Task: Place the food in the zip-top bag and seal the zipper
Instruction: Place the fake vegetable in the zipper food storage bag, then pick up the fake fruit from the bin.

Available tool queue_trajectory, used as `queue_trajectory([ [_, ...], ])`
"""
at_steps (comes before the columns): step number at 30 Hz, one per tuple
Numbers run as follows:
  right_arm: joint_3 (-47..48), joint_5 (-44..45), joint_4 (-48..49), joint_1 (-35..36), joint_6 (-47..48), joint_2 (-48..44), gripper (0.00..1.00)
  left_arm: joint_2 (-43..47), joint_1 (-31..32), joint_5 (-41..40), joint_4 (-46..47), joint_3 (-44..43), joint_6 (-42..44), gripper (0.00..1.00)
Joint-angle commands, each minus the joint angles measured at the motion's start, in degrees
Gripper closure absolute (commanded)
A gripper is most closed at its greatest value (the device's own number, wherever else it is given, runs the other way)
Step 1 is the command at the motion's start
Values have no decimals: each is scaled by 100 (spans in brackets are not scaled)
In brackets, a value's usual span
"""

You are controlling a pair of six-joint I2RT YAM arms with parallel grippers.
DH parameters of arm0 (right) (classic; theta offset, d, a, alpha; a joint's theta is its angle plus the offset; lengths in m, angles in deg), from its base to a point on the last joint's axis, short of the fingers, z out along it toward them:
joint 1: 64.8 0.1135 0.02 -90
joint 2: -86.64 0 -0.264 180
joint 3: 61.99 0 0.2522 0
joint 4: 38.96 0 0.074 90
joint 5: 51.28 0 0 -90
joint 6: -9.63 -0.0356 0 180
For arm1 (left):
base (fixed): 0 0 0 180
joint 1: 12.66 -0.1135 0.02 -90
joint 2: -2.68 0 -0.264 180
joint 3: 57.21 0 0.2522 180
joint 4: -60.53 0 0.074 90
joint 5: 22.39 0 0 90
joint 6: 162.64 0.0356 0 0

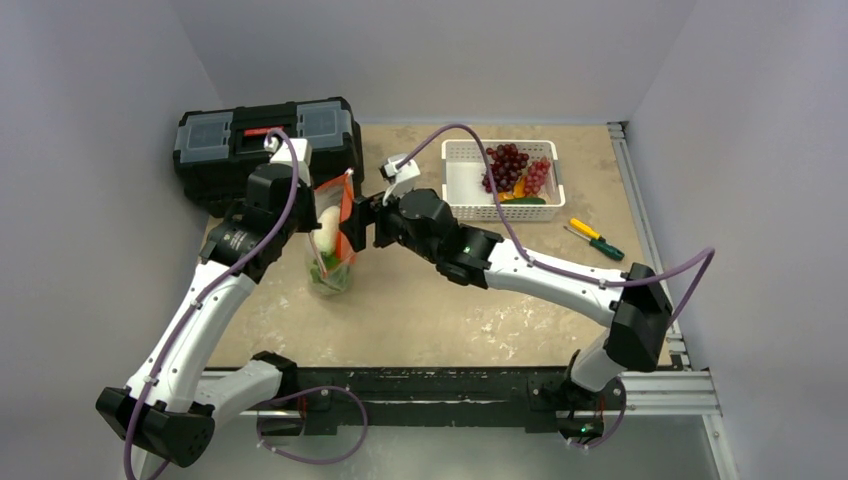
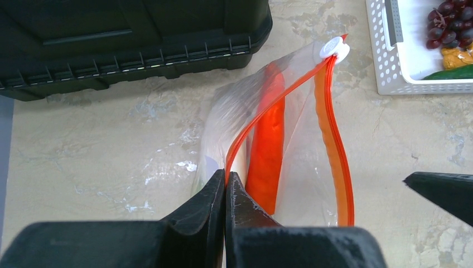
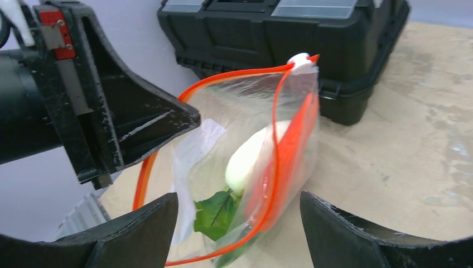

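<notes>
Clear crinkly plastic zip-top bag [image 1: 333, 250] is held upright on the worktop [image 1: 450, 310], centre-left, mouth gaping. The left gripper [image 2: 226, 184] is clamped on one lip at the orange-red zipper strip [image 2: 334, 151]. The right gripper [image 3: 239, 195], jaws apart, is moving just right of the bag. Purple-red grapes [image 1: 510, 165] lie in the white slotted basket [image 1: 460, 185], far right. Risk: with one lip held, a nudge may collapse the mouth or tip the bag.

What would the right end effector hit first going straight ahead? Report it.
Most likely the bag: it sits dead ahead of the open right end effector, though exact depth is unclear.
</notes>
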Motion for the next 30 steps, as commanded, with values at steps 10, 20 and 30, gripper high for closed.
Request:
queue_trajectory([
  [10,65,8,-2092,-1841,-732,-332,23,-311,-31,282,178,-108,-162,100],
  [20,-199,1256,-1790,-3369,-300,-214,20,-501,-35,480,111,-158,-266,100],
  [30,503,1436,-1616,-4608,229,1166,21,-594,93,319,64,-138,-243,100],
])
